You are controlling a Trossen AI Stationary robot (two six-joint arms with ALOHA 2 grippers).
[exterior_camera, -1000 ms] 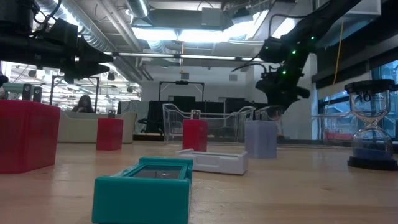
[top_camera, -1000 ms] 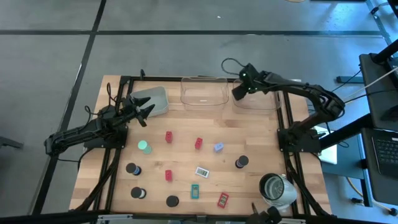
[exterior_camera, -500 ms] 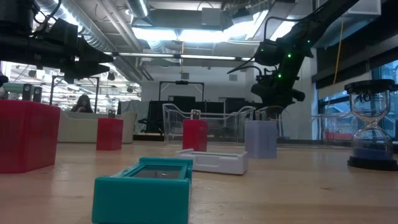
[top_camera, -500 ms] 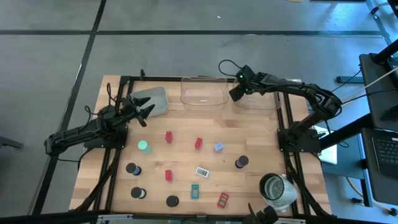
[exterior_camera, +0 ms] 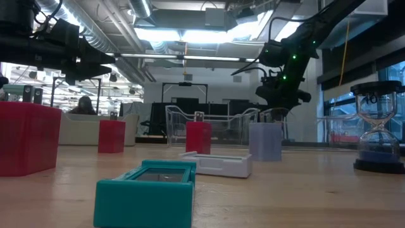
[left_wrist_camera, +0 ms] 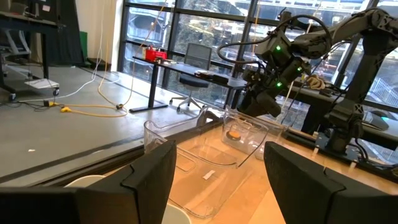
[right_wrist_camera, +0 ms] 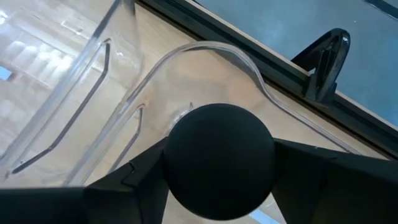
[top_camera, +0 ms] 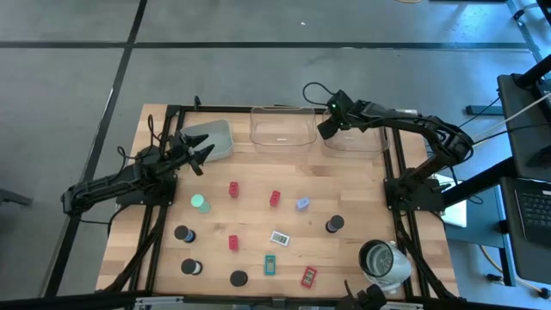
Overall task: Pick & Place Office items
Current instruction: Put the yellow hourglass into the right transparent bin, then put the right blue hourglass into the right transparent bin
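Observation:
My right gripper (top_camera: 325, 129) hangs over the clear trays at the far edge, shut on a black round cap (right_wrist_camera: 217, 155). My left gripper (top_camera: 200, 153) hovers open beside the grey tray (top_camera: 213, 138), touching nothing. Lying on the table are red blocks (top_camera: 233, 189) (top_camera: 275, 198) (top_camera: 232, 243), a green disc (top_camera: 200, 203), a pale-blue cube (top_camera: 302, 204), black caps (top_camera: 183, 233) (top_camera: 334, 225), a white rectangle (top_camera: 279, 238) and a teal one (top_camera: 269, 264). My right gripper pinches the black round cap between its two fingers (right_wrist_camera: 137, 180), one on each opposite side of the cap's round wall (right_wrist_camera: 177, 162). The fingers come from above, pointing down. The cap is lifted clear, over a clear tray's rounded corner (right_wrist_camera: 211, 50).
Two clear trays (top_camera: 282, 129) (top_camera: 357, 139) stand side by side at the far edge; a small orange piece (left_wrist_camera: 233, 134) lies in the farther one. A silvery-white round container (top_camera: 383, 263) stands at the near right corner. An hourglass (exterior_camera: 378, 126) stands at the low view's right.
My right gripper, still shut on the black cap, has moved a little toward the table's left above the clear trays, then stopped. The left arm has kept still.

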